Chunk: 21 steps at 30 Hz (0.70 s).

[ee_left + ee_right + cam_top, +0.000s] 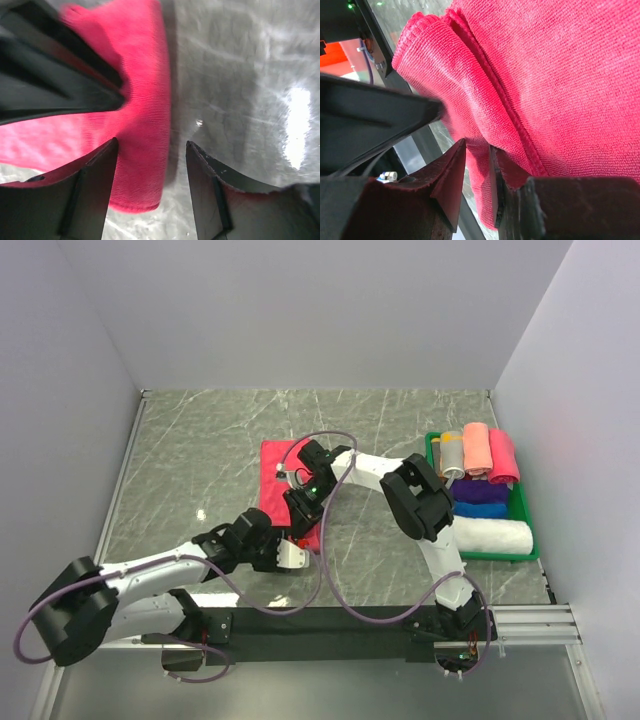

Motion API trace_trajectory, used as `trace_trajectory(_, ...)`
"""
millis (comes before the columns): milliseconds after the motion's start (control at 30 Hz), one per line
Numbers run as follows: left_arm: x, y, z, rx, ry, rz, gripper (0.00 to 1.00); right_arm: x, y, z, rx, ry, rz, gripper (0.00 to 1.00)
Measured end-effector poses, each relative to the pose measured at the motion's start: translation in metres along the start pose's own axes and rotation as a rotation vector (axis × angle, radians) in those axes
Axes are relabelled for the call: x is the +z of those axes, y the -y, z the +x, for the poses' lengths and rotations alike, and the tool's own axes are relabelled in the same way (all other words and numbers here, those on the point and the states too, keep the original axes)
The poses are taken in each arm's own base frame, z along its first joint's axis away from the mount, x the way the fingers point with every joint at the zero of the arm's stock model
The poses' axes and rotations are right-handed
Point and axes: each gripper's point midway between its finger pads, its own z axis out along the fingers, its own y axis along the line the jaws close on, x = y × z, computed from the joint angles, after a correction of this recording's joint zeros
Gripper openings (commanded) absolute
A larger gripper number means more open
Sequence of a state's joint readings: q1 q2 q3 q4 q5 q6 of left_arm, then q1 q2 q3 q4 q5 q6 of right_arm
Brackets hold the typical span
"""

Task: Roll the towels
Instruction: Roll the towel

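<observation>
The red towel (272,472) lies flat on the table (200,440) at centre, and both arms meet at its 6 o'clock edge. At 3 o'clock from it a green tray (432,440) holds rolls (490,535) in pink, salmon, blue and white.

My right gripper (476,146) has its fingers nearly together, with a fold of red cloth pinched in the narrow gap. My left gripper (151,145) is spread wide; the towel's hemmed edge runs between its 2 fingers, but neither one presses on it.

I judge this cloth to be light, soft and limp, with a grippy terry weave. It will sag and bunch wherever it is unsupported, and a 1-point pinch will only drag a corner. The hem is the firmest part, so I would take hold there, with the 2 grippers spaced along the 6 o'clock edge to keep the roll even
</observation>
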<state>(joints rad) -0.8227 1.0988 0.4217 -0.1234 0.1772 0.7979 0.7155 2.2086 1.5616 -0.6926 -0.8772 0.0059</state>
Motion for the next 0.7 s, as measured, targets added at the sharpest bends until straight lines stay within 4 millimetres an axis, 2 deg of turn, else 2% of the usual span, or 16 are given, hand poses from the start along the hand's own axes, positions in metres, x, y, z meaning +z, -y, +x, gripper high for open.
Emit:
trace_trajectory(67, 0.008, 0.005, 0.01, 0.009, -0.029, 0.016, 0.58, 0.0, -0.001, -0.001, 0.001, -0.001, -0.005, 0.34)
trace_trajectory(200, 0.018, -0.004, 0.007, 0.023, -0.022, -0.013, 0.46, 0.0, -0.002, -0.001, 0.0, -0.001, -0.008, 0.37)
trace_trajectory(400, 0.021, -0.002, 0.007, -0.012, -0.04, 0.022, 0.11, -0.006, -0.005, 0.0, 0.001, -0.001, -0.022, 0.49)
trace_trajectory(467, 0.019, -0.001, 0.005, -0.03, -0.042, 0.051, 0.05, -0.014, -0.004, -0.003, 0.0, 0.014, -0.02, 0.51)
trace_trajectory(533, 0.016, 0.004, 0.005, -0.063, -0.046, 0.102, 0.01, -0.033, -0.001, -0.011, -0.003, 0.064, -0.003, 0.55)
trace_trajectory(567, 0.015, 0.006, 0.005, -0.084, -0.049, 0.132, 0.01, -0.047, 0.003, -0.016, -0.008, 0.106, 0.013, 0.66)
trace_trajectory(633, 0.013, 0.009, 0.005, -0.13, -0.056, 0.185, 0.0, -0.081, 0.009, -0.023, -0.007, 0.194, 0.051, 0.67)
trace_trajectory(700, 0.013, 0.01, 0.005, -0.177, -0.068, 0.247, 0.01, -0.126, 0.015, -0.031, -0.027, 0.302, 0.111, 0.67)
